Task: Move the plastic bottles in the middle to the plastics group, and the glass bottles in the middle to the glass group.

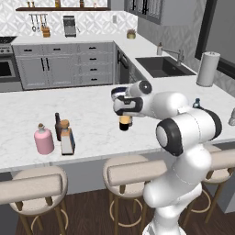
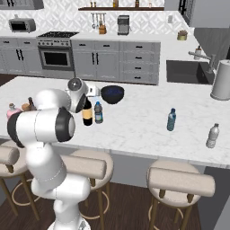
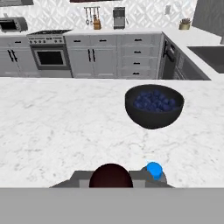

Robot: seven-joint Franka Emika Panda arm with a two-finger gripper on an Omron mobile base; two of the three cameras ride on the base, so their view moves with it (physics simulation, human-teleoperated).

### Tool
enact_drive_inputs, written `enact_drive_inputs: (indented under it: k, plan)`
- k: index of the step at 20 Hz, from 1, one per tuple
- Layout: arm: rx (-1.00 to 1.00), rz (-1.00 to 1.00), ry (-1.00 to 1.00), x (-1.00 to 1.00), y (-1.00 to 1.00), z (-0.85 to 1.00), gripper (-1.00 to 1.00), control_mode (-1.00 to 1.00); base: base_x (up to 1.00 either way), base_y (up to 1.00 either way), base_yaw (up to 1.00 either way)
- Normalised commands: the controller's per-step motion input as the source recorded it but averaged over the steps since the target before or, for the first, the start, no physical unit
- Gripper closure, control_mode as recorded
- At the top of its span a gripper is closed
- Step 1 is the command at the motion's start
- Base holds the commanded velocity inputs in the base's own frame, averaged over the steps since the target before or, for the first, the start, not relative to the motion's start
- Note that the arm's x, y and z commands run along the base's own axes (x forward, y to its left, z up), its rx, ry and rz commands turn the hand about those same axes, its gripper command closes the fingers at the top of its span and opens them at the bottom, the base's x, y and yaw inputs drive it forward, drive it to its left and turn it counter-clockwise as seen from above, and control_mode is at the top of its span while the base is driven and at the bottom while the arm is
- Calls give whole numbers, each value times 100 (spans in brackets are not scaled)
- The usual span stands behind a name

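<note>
Dark glass wine bottle (image 2: 87,114), mid-counter (image 1: 92,124) beside a small blue-capped bottle (image 2: 98,112): your gripper (image 3: 111,175) is pinching its neck, so you are likely lifting next toward the pink bottle (image 1: 44,140) group, left.

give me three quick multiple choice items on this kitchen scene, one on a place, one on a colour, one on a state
1. Where is the dark bowl?
A. on the island counter, beyond the wine bottle
B. in the sink
C. on a stool

2. What colour is the squat bottle beside the cork-stoppered bottle?
A. green
B. pink
C. white

3. How is the tool set?
A. wide open above the bowl
B. shut on the paper towel roll
C. shut on the wine bottle

Answers: 1 A, the hand view shows it standing on the marble past the bottle top. 2 B, it shows pink in the left base view. 3 C, the tool sits over the bottle's neck.
</note>
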Motion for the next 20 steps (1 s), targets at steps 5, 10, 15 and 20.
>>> enact_drive_inputs:
  k: [5,10,15,20]
  plan:
    - [0,9,0,-2,51,24,100,-100,0,0,0]
    - [0,20,0,-3,68,6,100,-100,0,0,0]
    - [0,26,0,-9,79,0,100,-100,0,0,0]
    - [-1,28,0,-16,72,0,100,-100,0,0,0]
